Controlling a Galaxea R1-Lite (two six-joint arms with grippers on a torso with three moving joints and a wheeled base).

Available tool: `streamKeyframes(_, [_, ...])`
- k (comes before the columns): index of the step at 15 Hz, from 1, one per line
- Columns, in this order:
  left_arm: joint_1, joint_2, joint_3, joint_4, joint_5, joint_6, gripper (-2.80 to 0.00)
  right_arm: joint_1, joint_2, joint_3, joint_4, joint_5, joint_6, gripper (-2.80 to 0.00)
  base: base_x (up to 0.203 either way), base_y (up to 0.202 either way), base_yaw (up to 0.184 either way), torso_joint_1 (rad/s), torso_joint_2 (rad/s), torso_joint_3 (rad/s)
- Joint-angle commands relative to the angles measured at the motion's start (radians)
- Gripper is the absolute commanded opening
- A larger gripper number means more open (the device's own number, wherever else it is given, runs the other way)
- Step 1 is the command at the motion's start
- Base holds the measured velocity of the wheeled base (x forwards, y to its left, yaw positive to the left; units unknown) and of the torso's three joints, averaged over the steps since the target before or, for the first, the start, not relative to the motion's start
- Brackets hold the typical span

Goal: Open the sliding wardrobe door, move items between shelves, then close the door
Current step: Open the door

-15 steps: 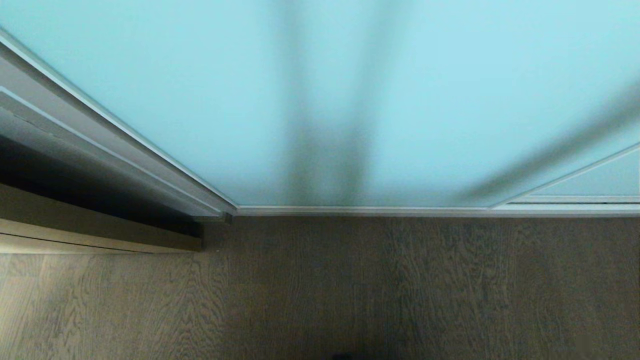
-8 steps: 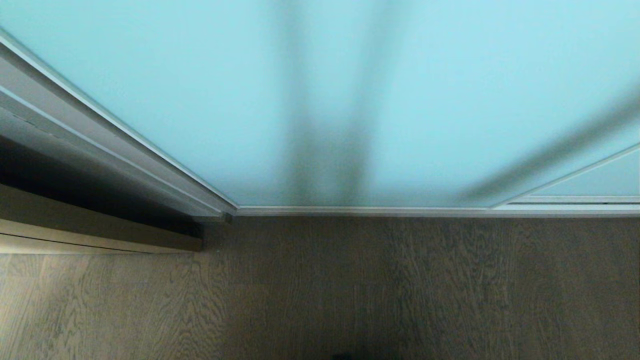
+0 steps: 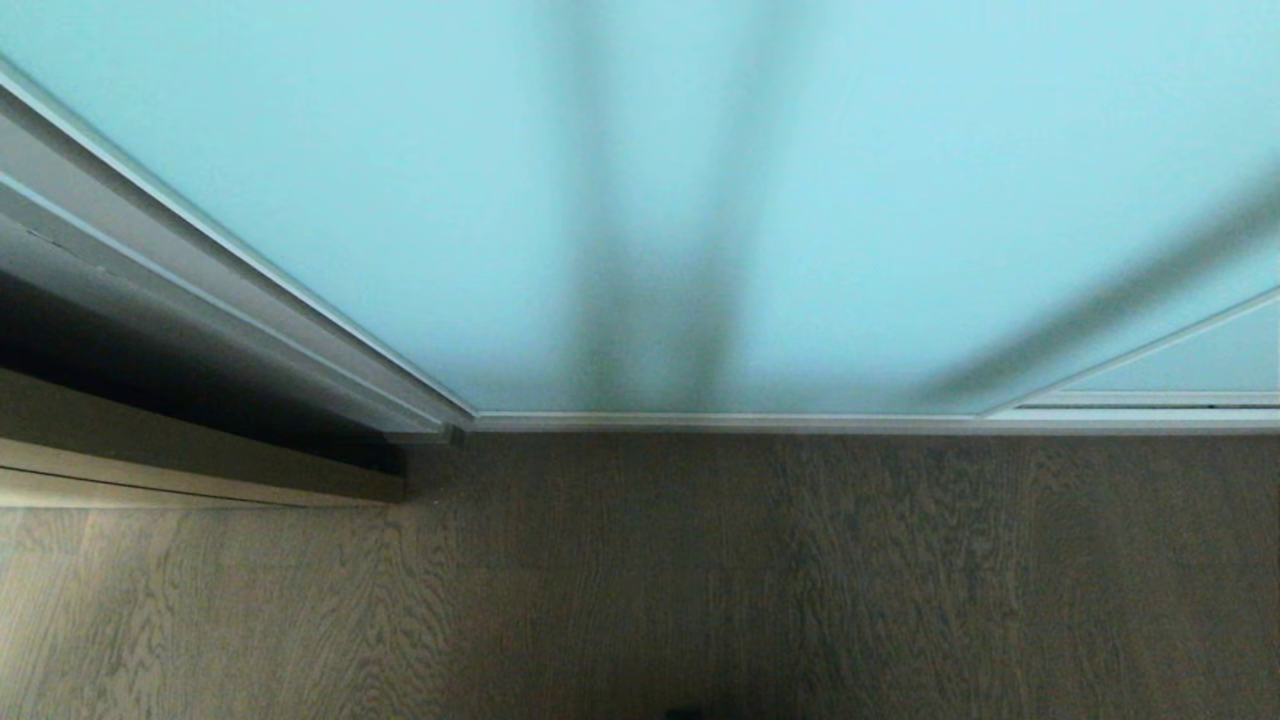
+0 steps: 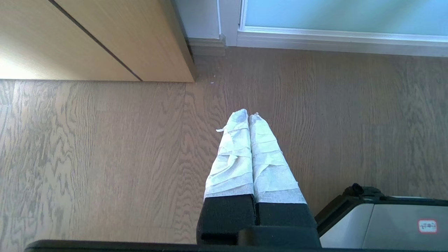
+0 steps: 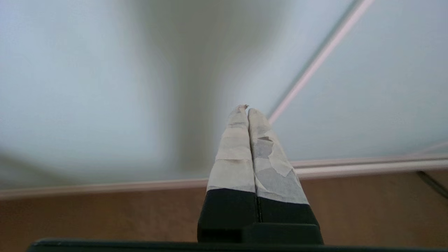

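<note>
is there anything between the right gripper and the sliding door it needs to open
Nothing visible. In the right wrist view the right gripper, fingers shut and empty, points at the sliding wardrobe door with only open space ahead. The head view shows only bare wood floor before the door.

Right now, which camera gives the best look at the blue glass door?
The head view: the door fills its upper half, bottom rail against the floor. The right wrist view shows it behind the shut right gripper. The left wrist view catches only a strip beyond the shut left gripper.
</note>
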Motion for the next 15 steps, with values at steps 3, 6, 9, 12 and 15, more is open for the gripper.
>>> streamKeyframes(3, [0.000, 0.001, 0.002, 0.000, 0.000, 0.000, -2.80, -0.132, 0.072, 0.011, -0.044, -0.002, 0.000, -2.80, 0.000, 0.000, 0.000, 0.000, 0.00, 0.000])
streamKeyframes(6, [0.000, 0.000, 0.002, 0.000, 0.000, 0.000, -2.80, -0.254, 0.142, 0.013, -0.147, -0.001, 0.006, -2.80, 0.000, 0.000, 0.000, 0.000, 0.00, 0.000])
streamKeyframes(9, [0.000, 0.001, 0.002, 0.000, 0.000, 0.000, -2.80, -0.324, 0.212, 0.024, -0.249, -0.001, 0.009, -2.80, 0.000, 0.000, 0.000, 0.000, 0.00, 0.000])
streamKeyframes(12, [0.000, 0.001, 0.002, 0.000, 0.000, 0.000, -2.80, -0.325, 0.240, 0.018, -0.256, 0.004, 0.065, -2.80, 0.000, 0.000, 0.000, 0.000, 0.00, 0.000])
streamKeyframes(15, [0.000, 0.000, 0.002, 0.000, 0.000, 0.000, -2.80, -0.324, 0.268, 0.006, -0.258, 0.010, 0.095, -2.80, 0.000, 0.000, 0.000, 0.000, 0.00, 0.000])
